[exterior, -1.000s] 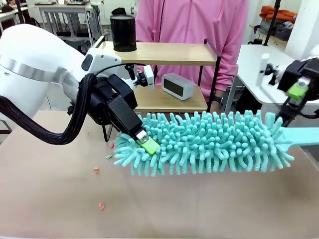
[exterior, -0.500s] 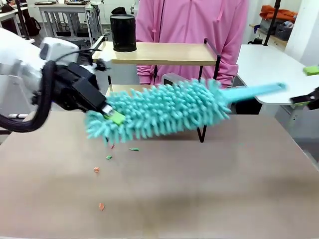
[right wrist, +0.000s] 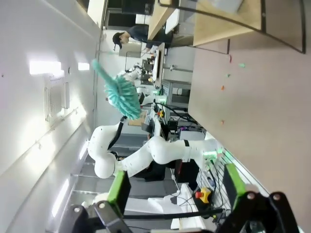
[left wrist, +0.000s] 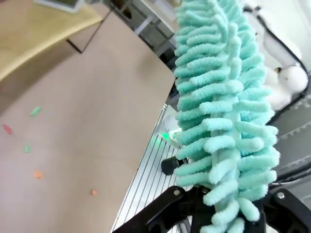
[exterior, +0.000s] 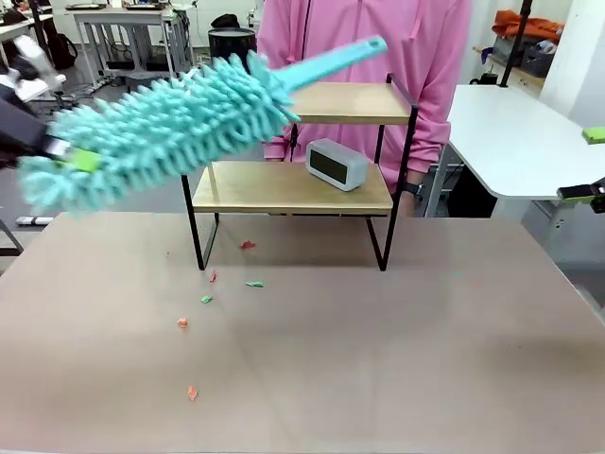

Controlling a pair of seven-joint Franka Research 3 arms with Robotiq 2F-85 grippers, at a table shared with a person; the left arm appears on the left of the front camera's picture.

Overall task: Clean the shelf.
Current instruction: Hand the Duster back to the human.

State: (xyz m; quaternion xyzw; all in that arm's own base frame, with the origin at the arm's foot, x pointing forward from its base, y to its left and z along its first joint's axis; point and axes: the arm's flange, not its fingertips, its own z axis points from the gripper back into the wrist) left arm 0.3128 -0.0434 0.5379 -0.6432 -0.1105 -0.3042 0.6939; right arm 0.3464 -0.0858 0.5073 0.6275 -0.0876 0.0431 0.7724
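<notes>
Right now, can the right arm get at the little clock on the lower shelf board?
Probably yes: the right gripper is open and empty, and the clock sits near the open front edge of the shelf, with the duster held up to the left.

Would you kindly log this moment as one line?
left end effector: grips duster, raised | right end effector: open, empty | shelf: clock on lower board

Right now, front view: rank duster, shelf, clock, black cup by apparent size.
1. Shelf, though the duster looks close in size and is nearer the camera, so their order is unsure.
2. Clock.
3. Black cup, mostly hidden behind the duster.
</notes>
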